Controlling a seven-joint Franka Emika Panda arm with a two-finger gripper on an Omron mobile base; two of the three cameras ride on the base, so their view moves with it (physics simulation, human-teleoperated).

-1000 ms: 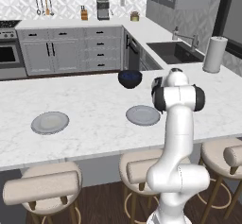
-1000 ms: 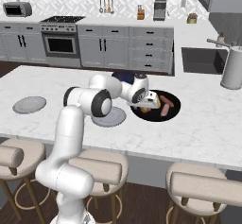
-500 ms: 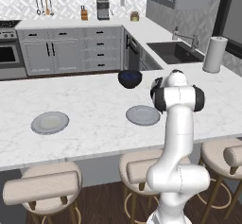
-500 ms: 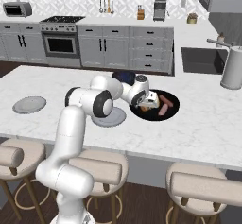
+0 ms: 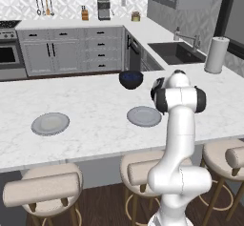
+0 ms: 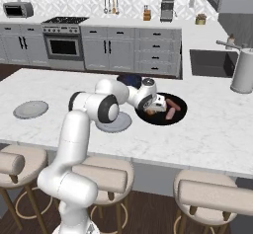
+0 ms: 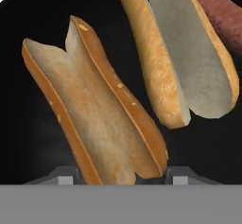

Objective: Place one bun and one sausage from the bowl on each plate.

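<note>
Golden crust fills the space between my fingers: my gripper (image 6: pixel 157 104) is down in the black bowl (image 6: pixel 182 115), its jaws about half-spread to either side of the near bun (image 7: pixel 94 109). Whether they already pinch it I cannot tell. A second bun (image 7: pixel 182 53) lies just beside it, with a sausage (image 7: pixel 222 15) beyond. To do this well I'd squeeze across the bun's width, gently, lift straight up clear of its neighbour, then carry it to the near plate (image 6: pixel 117 123).
</note>
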